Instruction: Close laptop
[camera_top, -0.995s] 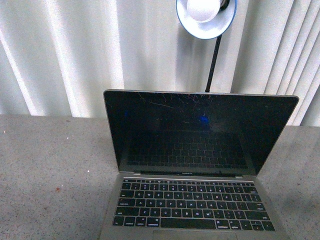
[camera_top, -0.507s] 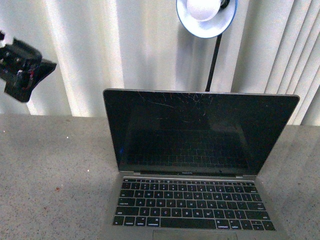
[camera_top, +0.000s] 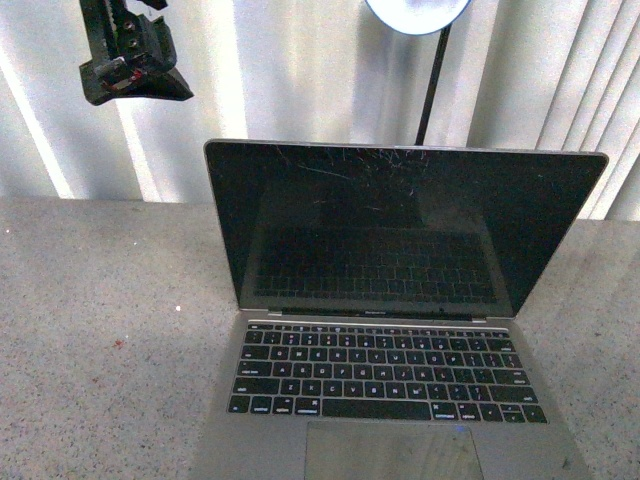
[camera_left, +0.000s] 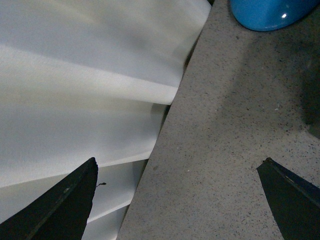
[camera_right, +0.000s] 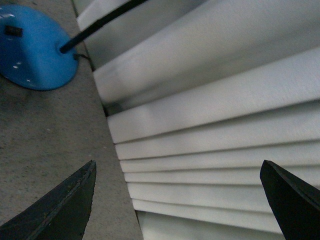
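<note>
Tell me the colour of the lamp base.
Blue; the lamp base shows best in the right wrist view.

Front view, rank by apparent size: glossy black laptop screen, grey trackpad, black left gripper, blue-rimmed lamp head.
Glossy black laptop screen
grey trackpad (cropped)
black left gripper (cropped)
blue-rimmed lamp head (cropped)

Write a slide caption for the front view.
Open laptop, screen scratched, on the speckled table; left pincer hangs high off its left corner, lamp behind.

The lamp (camera_top: 418, 12) glares white ahead of me, bleaching the curtain (camera_top: 290, 80); the laptop (camera_top: 400, 230) screen reflects dimly. My wrist views are soft, the curtain folds blurred.
</note>
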